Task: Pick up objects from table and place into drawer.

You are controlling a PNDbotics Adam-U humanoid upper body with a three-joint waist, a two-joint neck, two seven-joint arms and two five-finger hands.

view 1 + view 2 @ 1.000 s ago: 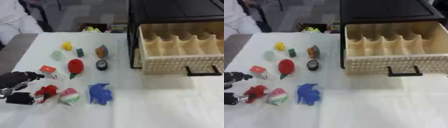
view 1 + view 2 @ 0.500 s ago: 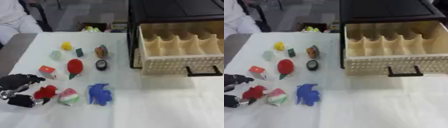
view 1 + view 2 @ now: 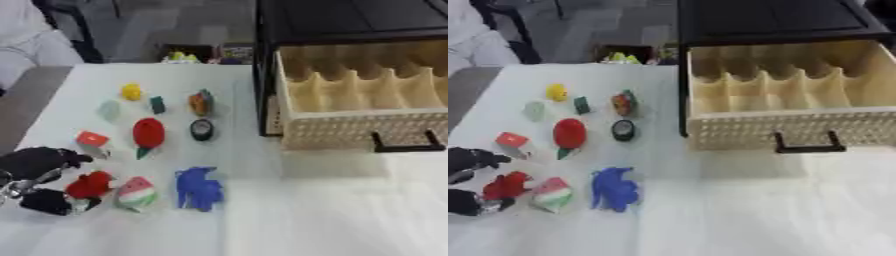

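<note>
The left robot hand [image 3: 39, 175] curls around a small red object [image 3: 87, 184] at the table's [image 3: 332, 210] near-left edge, not yet grasping it. Next it must grasp, lift and carry it across to the open drawer [image 3: 359, 95]. The right robot hand is unseen.

Cream drawer [image 3: 350, 100], blue toy [image 3: 198, 187], red toy [image 3: 88, 184], possibly watermelon-patterned piece [image 3: 136, 192]
</note>
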